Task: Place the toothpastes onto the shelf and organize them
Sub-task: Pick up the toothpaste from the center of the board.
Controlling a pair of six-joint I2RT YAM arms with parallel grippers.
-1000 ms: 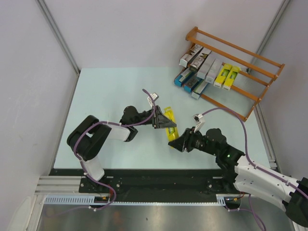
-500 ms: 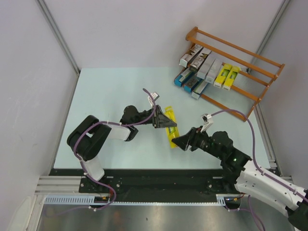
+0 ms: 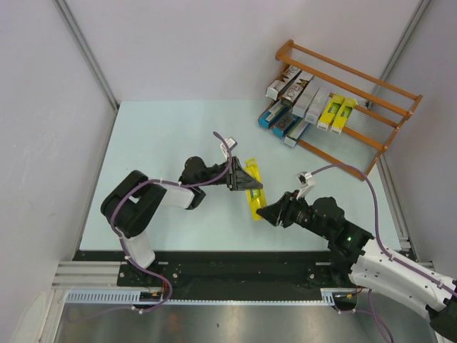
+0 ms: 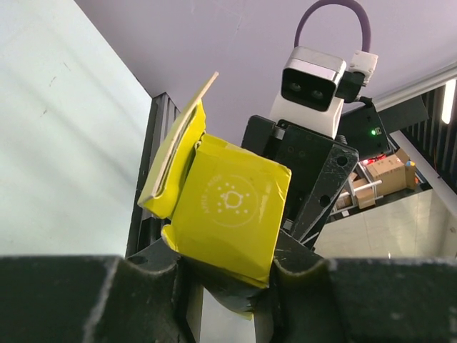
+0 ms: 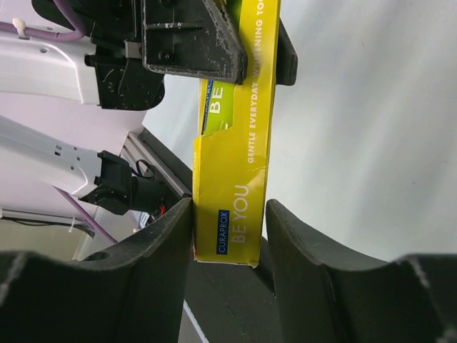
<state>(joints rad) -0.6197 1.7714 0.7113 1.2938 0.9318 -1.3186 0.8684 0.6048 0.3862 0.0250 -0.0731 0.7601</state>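
Observation:
A yellow toothpaste carton hangs over the table's middle, and my left gripper is shut on its far end. The left wrist view shows that end with a flap sticking out, wedged between the left gripper fingers. My right gripper stands open around the carton's near end. Its left finger touches the carton and its right finger stands a little apart. Several silver, blue and yellow toothpastes lie on the orange-brown shelf at the far right.
The shelf's right half holds no cartons. Grey walls close the table in on the left and at the back. A black rail runs along the near edge by the arm bases.
The right arm's wrist and elbow have shifted to the right, with its gripper staying at the carton's near end. The left arm and the carton have held still.

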